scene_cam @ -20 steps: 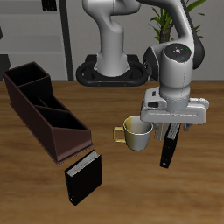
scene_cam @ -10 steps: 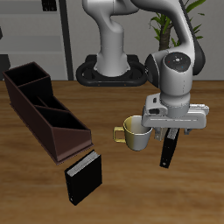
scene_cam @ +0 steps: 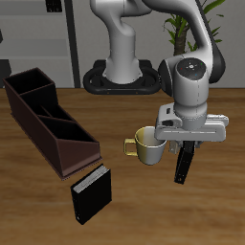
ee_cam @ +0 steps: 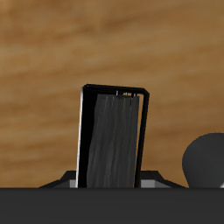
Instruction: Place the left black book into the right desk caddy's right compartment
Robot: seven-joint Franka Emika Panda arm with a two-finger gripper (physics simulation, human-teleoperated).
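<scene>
The left black book [scene_cam: 181,167] stands on edge as a slim dark slab beside the mug. My gripper [scene_cam: 186,145] is down over its upper end, with a finger against each face. In the wrist view the book [ee_cam: 112,131] fills the middle, running away from the gripper [ee_cam: 112,179], and grey finger pads hug both its sides. The right desk caddy [scene_cam: 48,120] is a long maroon box across the table, far from the gripper. Its right compartment [scene_cam: 29,86] is the squarish cell at the caddy's far end.
A white and yellow mug [scene_cam: 148,145] stands right beside the held book, its handle pointing toward the caddy. Another black book [scene_cam: 91,194] with a pale page edge stands near the table's front edge, just off the caddy's near end. The robot's base [scene_cam: 120,72] is at the back.
The arm has come down a little over the book's upper end, mostly in the first half second. The book, the mug and the caddy have stayed where they were.
</scene>
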